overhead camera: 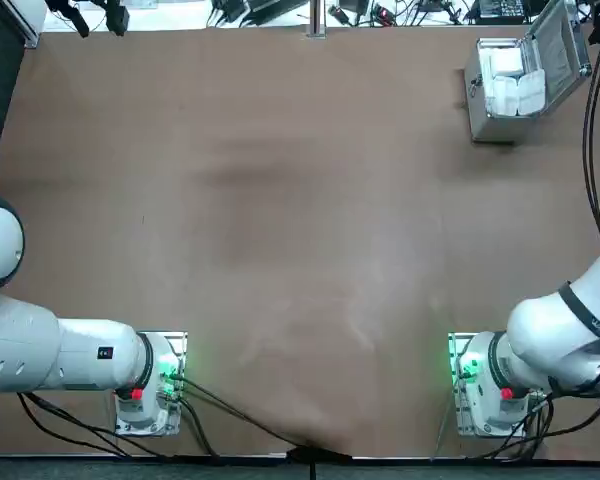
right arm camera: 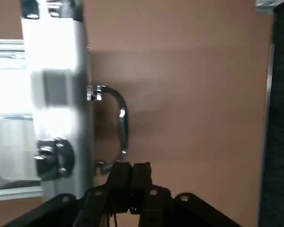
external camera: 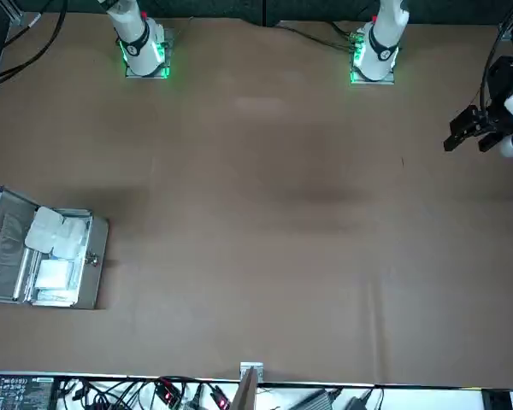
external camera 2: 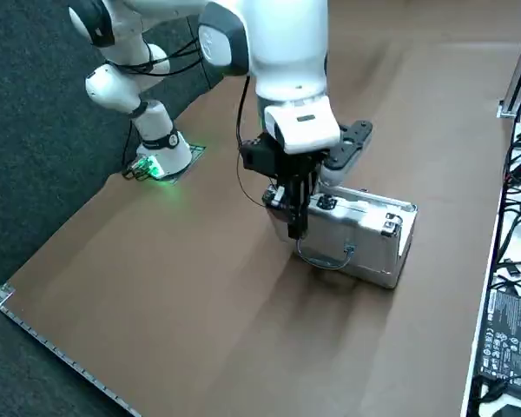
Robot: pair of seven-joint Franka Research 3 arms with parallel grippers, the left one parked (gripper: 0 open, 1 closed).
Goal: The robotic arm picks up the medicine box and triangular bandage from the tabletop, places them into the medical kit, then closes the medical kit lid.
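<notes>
Toward the far right corner of the worktop, the medical kit stands open, its latch on the left wall. The metal shell looks stiff, and should be light enough to skid if shoved, so any push wants to be slow and steady.

Inside lie the triangular bandage, nearer the robot, and the medicine box, beyond it. The bandage looks soft and would give under a squeeze; the box seems firmer, with flat sides that would suit a light pinch but could crease. Both are in place, so neither needs gripping now; a bulge in the bandage might catch under the rim.

On the kit's right, the lid leans open on its hinge. It looks rigid and slick, better pushed from its outer face, high up near the free edge, than pinched. The curved handle on that outer face could snag a finger.

Beside that face, near one end of the handle, is the right gripper, its jaws pressed together with nothing between them. The robotic arm seems placed to swing the lid over leftward, the step left to do.
</notes>
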